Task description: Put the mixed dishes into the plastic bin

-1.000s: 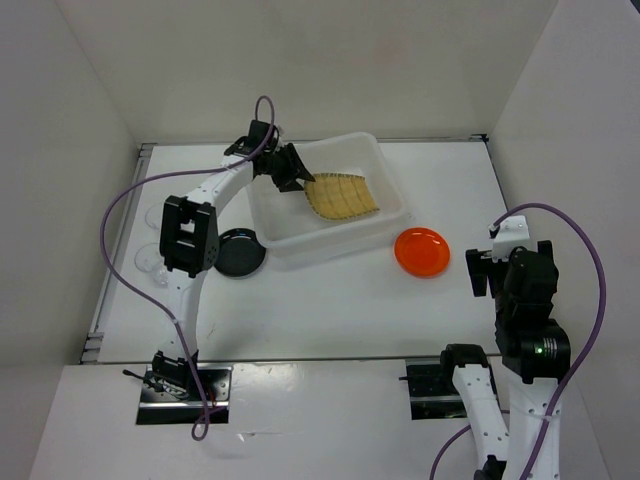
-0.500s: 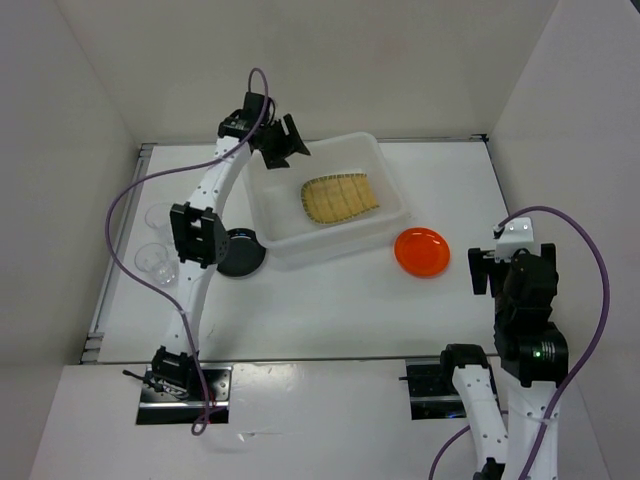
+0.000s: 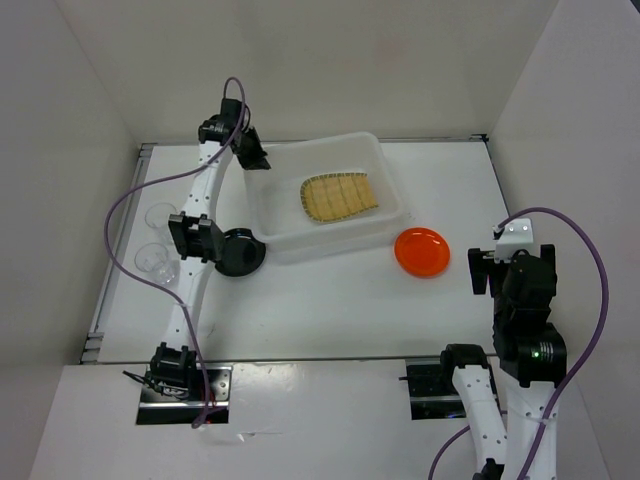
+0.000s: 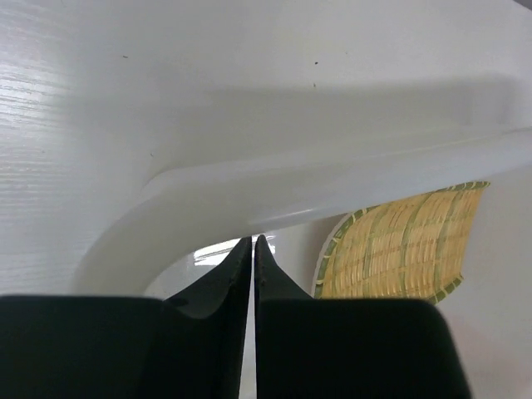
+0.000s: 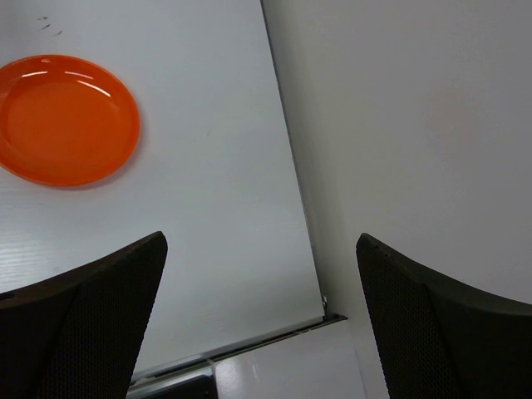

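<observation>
The tan bamboo tray (image 3: 340, 195) lies flat inside the plastic bin (image 3: 322, 243). My left gripper (image 3: 252, 156) hovers over the bin's far left corner, shut with nothing between its fingers. Its wrist view shows the shut left gripper (image 4: 252, 242) above the bin's rim (image 4: 274, 179), with the tray (image 4: 407, 241) to the right. The orange plate (image 3: 422, 251) sits on the table right of the bin. The black plate (image 3: 245, 255) lies at the bin's left, partly behind my left arm. Two clear glass cups (image 3: 153, 260) stand far left. My right gripper (image 3: 482, 272) is open, right of the orange plate (image 5: 62, 116).
White walls close in the table on the left, back and right. A metal strip (image 5: 249, 349) runs along the table edge near the right gripper (image 5: 259, 241). The left arm's cable (image 3: 130, 200) loops over the cups' area.
My left gripper let go of the bamboo tray, which now rests in the bin. It moved to the left over the bin's corner and shut. The right arm stayed still.
</observation>
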Available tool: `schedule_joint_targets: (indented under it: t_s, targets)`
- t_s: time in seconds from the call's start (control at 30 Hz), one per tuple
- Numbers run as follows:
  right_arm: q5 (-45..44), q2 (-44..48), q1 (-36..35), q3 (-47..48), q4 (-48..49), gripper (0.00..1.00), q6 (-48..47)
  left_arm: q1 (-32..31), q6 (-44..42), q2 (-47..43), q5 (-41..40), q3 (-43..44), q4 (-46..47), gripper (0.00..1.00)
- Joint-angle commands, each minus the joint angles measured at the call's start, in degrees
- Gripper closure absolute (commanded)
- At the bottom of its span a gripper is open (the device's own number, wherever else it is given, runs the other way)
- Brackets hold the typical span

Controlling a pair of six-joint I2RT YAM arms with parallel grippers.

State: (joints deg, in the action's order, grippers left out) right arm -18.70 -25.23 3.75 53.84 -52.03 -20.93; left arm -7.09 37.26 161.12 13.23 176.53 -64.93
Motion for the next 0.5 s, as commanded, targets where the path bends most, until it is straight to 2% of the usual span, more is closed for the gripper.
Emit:
schedule_joint_targets:
  t_s: [0.0, 0.1, 0.2, 0.47]
  targets:
    - [-0.9, -0.2, -0.3, -0.2, 3.5, 0.01, 0.1, -1.8, -5.2, -0.5, -4.3, 2.9, -1.4, 0.93]
    - [-0.9, -1.2, -0.3, -0.2, 3.5, 0.01, 0.6, -1.8, -5.2, 0.1, -4.9, 2.9, -1.4, 0.96]
    - [-0.9, -1.7, -0.3, 0.3, 3.0, 0.01, 0.6, -1.8, -5.2, 1.1, -4.9, 2.9, -0.6, 0.88]
    - [-0.9, -2.3, -0.3, 1.4, 1.9, 0.01, 0.6, -0.1, -5.2, 1.7, -6.6, 2.9, 5.7, 0.79]
